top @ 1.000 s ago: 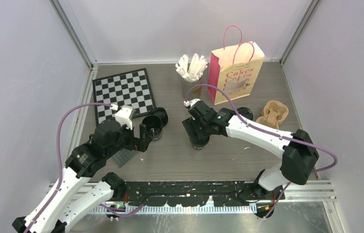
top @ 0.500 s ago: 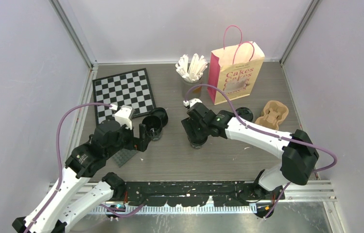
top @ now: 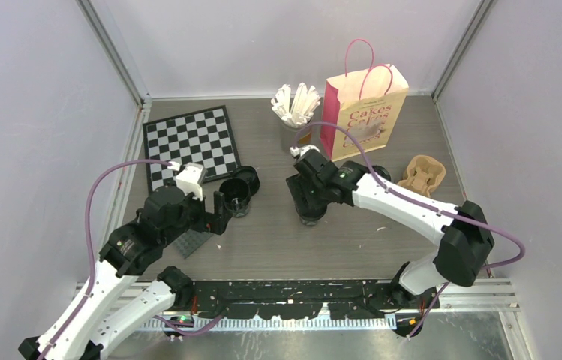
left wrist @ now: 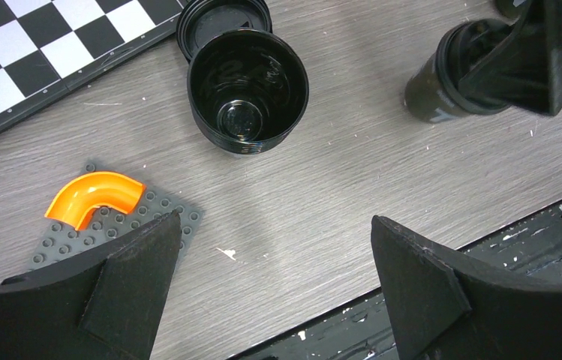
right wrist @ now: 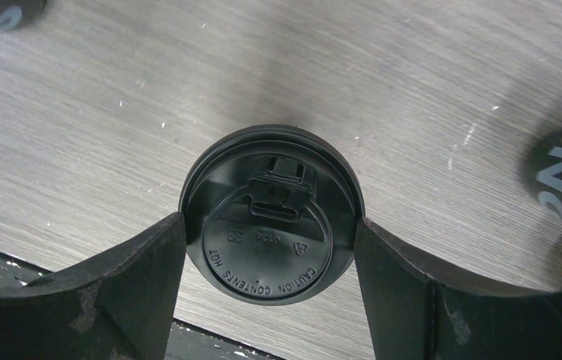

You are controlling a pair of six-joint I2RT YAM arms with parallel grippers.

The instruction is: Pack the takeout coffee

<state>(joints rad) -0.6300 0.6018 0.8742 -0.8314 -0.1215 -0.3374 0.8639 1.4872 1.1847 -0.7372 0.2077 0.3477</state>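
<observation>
Upright lidded cup [right wrist: 266, 217], long axis vertical; black, embossed lid. Right gripper [right wrist: 268, 229] jaws pinch its rim. Left gripper [left wrist: 274, 225] wide, empty.

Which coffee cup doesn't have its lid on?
The cup next to the chessboard. It's open and empty, its lid lying beside it. The cup in the middle has its lid on.
</observation>
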